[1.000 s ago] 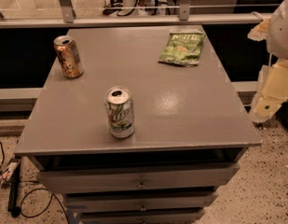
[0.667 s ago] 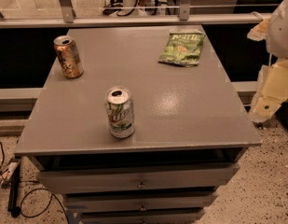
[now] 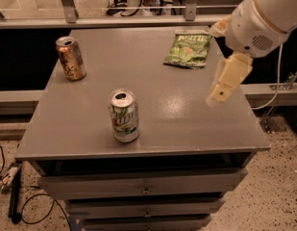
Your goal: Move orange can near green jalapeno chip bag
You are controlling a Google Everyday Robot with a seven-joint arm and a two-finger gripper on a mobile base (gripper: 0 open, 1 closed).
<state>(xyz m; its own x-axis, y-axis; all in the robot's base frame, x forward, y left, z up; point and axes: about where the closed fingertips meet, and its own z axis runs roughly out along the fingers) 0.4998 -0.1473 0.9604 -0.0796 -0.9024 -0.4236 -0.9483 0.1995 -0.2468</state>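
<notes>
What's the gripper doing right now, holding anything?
Gripper: empty; fully open. It hangs above the table's right side, far from the orange can.

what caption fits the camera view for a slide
Pincer hovers over the right of the table, orange can back left, green jalapeno chip bag back right

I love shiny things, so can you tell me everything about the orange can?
The orange can is a copper-orange metal drink can with pale markings and a silver top. It stands upright near the back left corner of the grey table, touching only the tabletop. The white can and the green jalapeno chip bag are well apart from it. The gripper hangs above the table's right side, far from the can.
</notes>
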